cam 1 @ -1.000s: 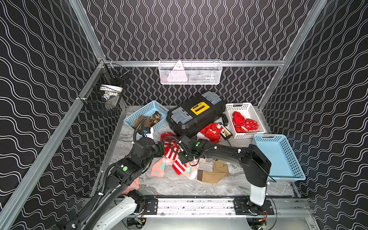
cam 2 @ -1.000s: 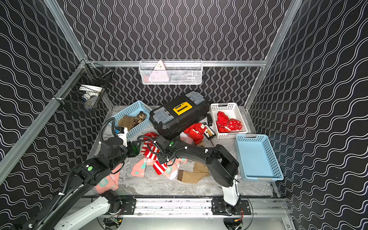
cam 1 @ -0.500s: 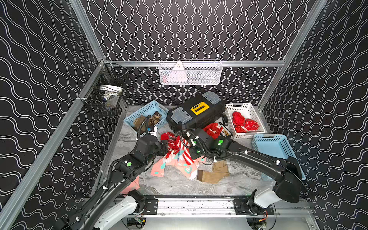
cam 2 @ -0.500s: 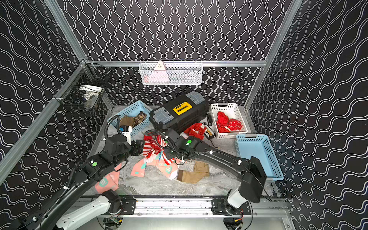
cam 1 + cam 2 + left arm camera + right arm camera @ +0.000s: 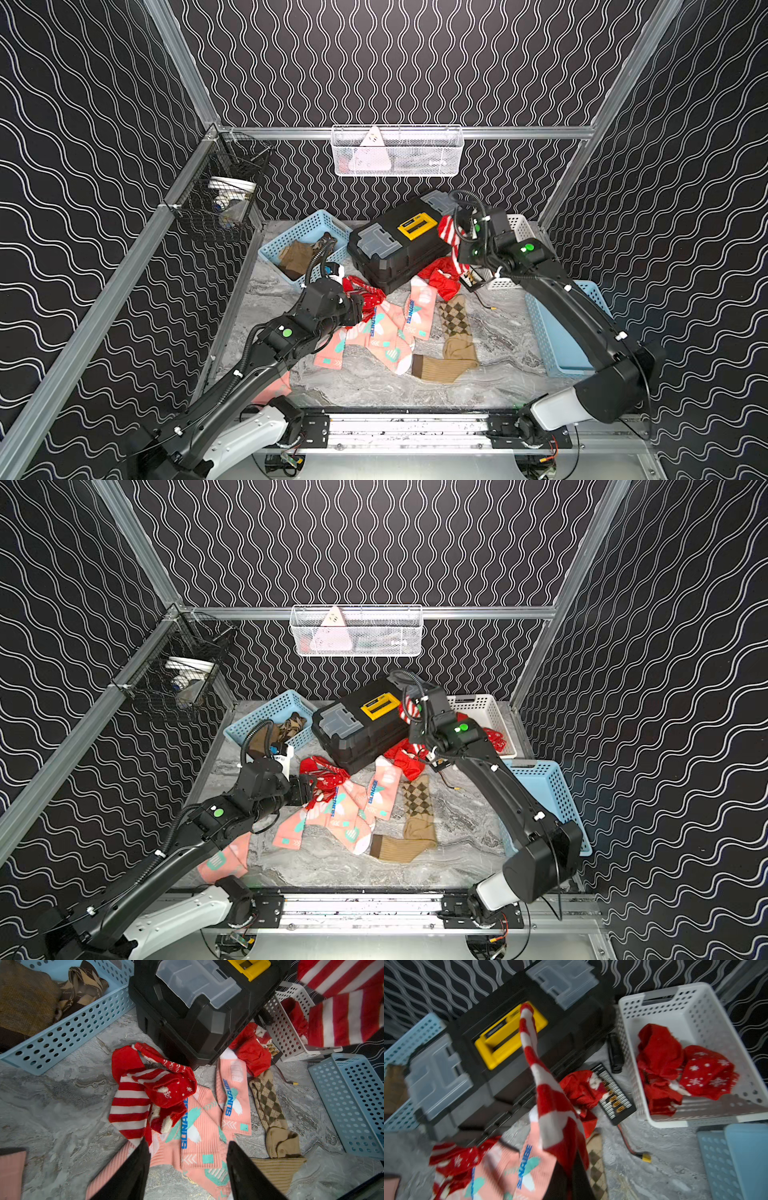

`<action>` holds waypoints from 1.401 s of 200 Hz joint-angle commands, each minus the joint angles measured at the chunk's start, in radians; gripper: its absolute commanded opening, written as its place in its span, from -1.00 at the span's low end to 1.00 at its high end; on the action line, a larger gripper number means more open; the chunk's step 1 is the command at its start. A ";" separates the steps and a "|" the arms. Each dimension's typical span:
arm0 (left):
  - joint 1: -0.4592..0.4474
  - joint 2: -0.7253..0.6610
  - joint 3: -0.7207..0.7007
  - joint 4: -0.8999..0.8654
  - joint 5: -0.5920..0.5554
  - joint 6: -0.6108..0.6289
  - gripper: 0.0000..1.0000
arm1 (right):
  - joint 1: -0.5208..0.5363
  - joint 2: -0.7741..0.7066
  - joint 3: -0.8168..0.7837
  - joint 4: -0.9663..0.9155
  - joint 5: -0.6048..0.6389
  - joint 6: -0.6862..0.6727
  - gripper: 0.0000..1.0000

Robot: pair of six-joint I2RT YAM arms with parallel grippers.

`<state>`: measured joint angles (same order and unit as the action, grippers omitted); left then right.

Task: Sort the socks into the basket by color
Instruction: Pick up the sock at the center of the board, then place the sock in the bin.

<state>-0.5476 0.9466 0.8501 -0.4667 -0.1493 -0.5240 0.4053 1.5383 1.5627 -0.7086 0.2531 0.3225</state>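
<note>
Hovering spread and empty, the left jaws sit over pink socks (image 5: 207, 1147) lettered what reads as "SUNAIBE" on the surface (image 5: 52, 1105). They look limp and light, best pinched at a fold. Farther back, the right jaws pinch a dangling striped sock (image 5: 548, 1093) near the white basket (image 5: 691, 989) of red socks (image 5: 660, 1057).

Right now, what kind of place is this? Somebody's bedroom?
Probably not, more a robot test booth: a left arm and a right arm stand on a metal rail, and wavy-patterned panels wall everything in.
</note>
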 commanded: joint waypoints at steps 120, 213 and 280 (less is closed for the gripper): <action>-0.028 0.016 0.000 -0.003 0.004 -0.002 0.27 | -0.405 0.451 0.215 0.222 0.009 -0.101 -1.00; -0.033 0.075 0.012 0.005 -0.013 -0.002 0.28 | -0.470 0.668 0.231 0.212 0.031 -0.082 -1.00; -0.043 0.093 0.007 -0.001 -0.029 -0.020 0.30 | -0.470 0.600 0.232 0.201 0.003 -0.069 -0.22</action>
<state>-0.5861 1.0321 0.8520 -0.4717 -0.1581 -0.5247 -0.0654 2.1780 1.7935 -0.5156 0.2680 0.2359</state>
